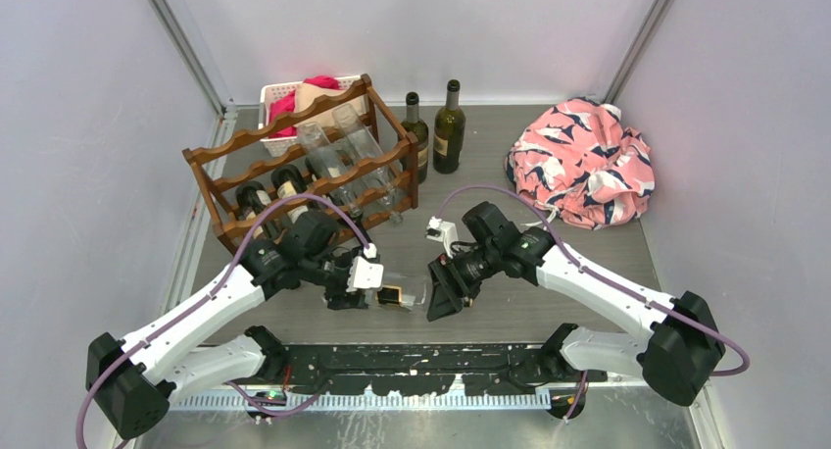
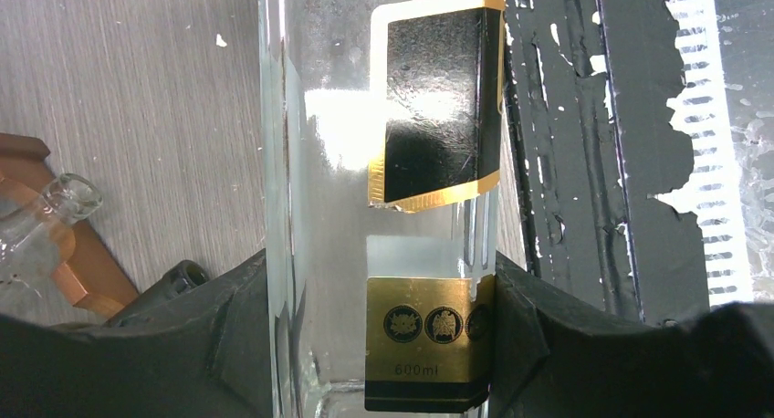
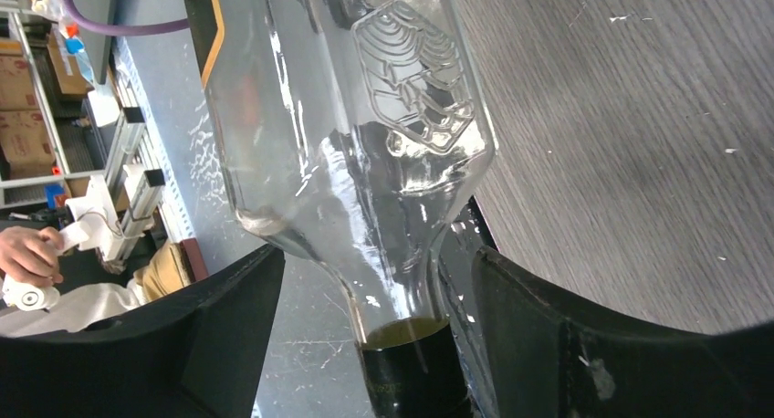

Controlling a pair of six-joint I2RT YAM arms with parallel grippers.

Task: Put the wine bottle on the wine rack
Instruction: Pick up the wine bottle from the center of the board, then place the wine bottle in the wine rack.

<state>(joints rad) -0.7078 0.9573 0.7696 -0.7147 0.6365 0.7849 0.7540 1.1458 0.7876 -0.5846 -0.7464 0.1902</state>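
Close to the front edge of the desk, the clear wine bottle lies on its side between the two arms, with its neck pointing right. The left gripper has it by the body. From the left wrist view, both fingers press against the glass on either side, just below the black and gold label, so the gripper is clamped about as wide as the bottle. The right gripper sits around the neck end. From its own camera the neck runs down between the fingers with a gap on each side, so it is open and not gripping.

Further back on the left stands the wine rack, well apart from the held bottle, with several bottles already lying in its tiers. Behind it is a white basket. Two dark bottles stand upright just right of the rack, and a pink cloth is heaped at the far right.
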